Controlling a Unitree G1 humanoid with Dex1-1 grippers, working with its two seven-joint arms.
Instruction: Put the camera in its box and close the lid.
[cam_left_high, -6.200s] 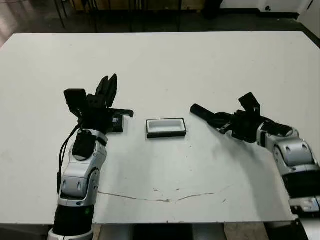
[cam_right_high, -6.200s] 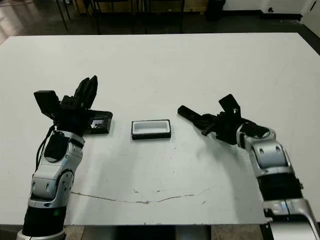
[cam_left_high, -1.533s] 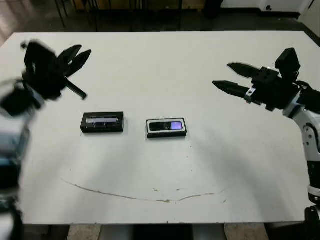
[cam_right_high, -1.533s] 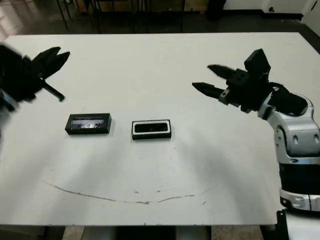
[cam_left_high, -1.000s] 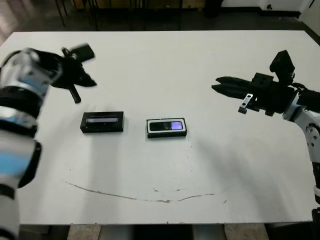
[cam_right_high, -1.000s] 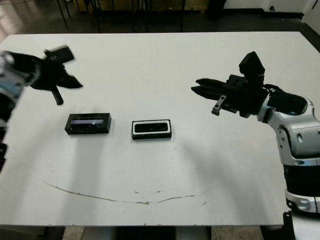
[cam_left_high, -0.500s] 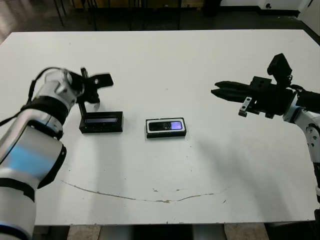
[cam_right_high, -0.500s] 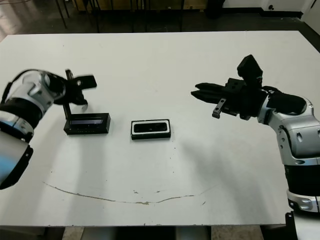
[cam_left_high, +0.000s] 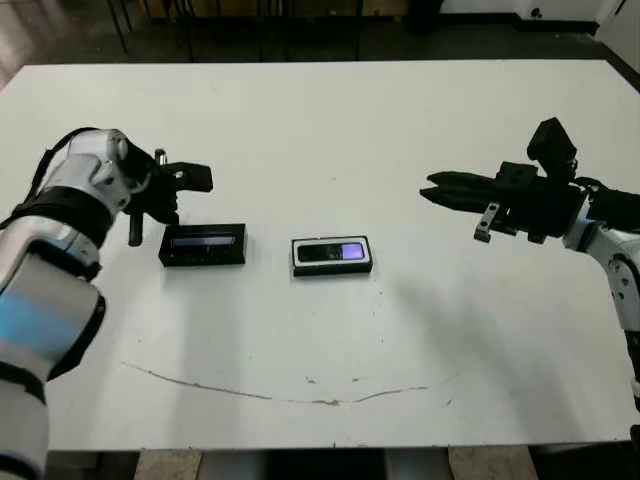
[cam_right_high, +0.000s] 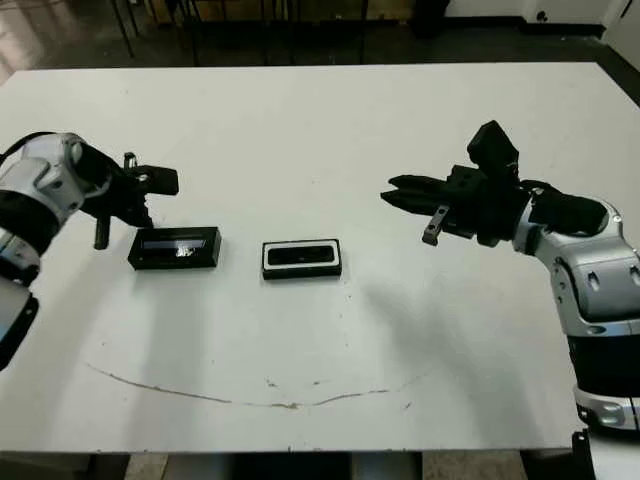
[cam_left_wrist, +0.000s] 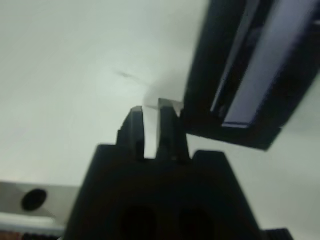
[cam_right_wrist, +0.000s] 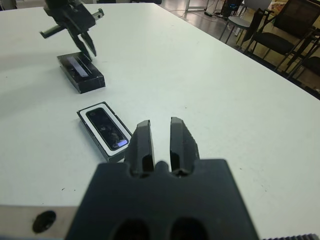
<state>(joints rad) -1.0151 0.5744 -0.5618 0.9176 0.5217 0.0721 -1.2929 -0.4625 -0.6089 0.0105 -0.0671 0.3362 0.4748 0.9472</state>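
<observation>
**Camera in the box, lid lying apart on the bench**

The head views show the whole white bench (cam_left_high: 320, 130): the box (cam_left_high: 333, 256) lies near the middle with the camera (cam_left_high: 333, 252) inside it, its bluish-purple screen facing up; the lid (cam_left_high: 203, 245) lies flat to the robot's left of the box, apart from it; a thin brown line runs along the bench nearer the robot; the left hand (cam_left_high: 150, 205) is at the lid's outer end, up against it, and the right hand (cam_left_high: 445, 188) hangs above the bench well to the right of the box, its fingers pointing toward the middle; the head views do not make clear how far either hand is open; the wrist views do; the left wrist view shows the left hand's two fingertips (cam_left_wrist: 135, 116) nearly together with only a narrow slit between them, holding nothing, and the lid's corner just beside them, whether touching cannot be told; the right wrist view shows the right hand's fingers (cam_right_wrist: 141, 142) close together with a slim gap, empty, with the box and camera lying beyond them and the lid farther on; chairs (cam_right_wrist: 280, 35) stand past the bench edge, seen only there
</observation>
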